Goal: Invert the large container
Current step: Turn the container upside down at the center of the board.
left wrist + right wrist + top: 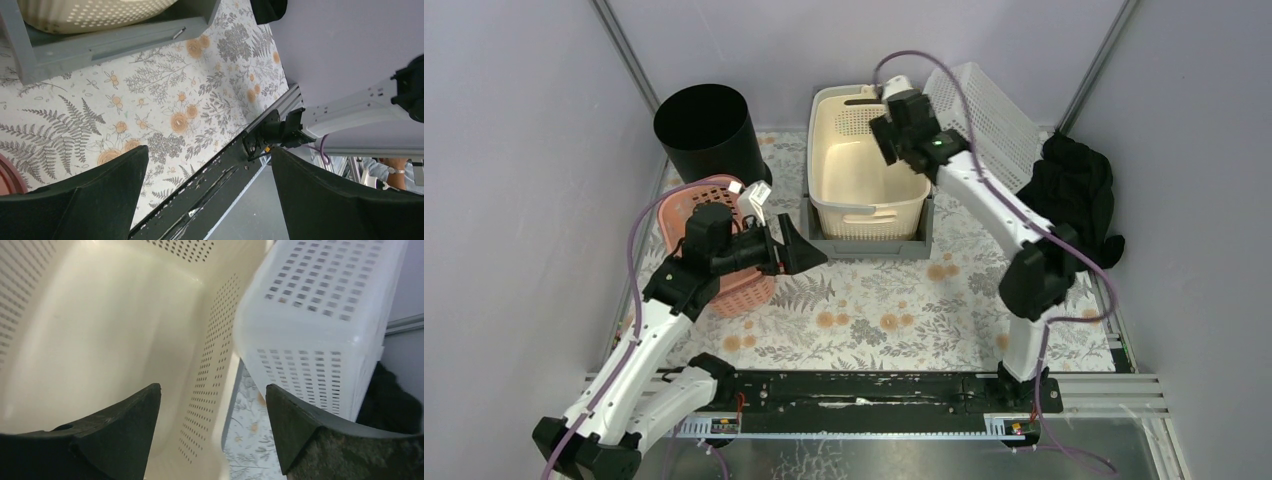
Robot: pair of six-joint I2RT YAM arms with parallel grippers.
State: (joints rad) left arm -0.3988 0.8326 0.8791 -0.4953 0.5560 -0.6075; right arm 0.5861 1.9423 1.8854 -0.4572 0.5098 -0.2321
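The large container (849, 170) is a cream perforated basket standing upright, mouth up, on a grey tray (864, 245) at the back middle. My right gripper (892, 143) hovers at its far right rim, open. In the right wrist view the right gripper (213, 387) straddles the container's (100, 330) right wall, and neither finger touches it. My left gripper (809, 255) is open and holds nothing, low over the floral mat in front of the tray's left corner. In the left wrist view the left gripper (210, 150) faces the near rail, with the container (90, 15) at the top edge.
A white slotted basket (989, 110) leans tilted just right of the container, close to my right gripper. A black round bin (704, 130) stands at the back left. A pink basket (749, 290) sits under my left arm. A black cloth heap (1074, 195) lies at the right wall.
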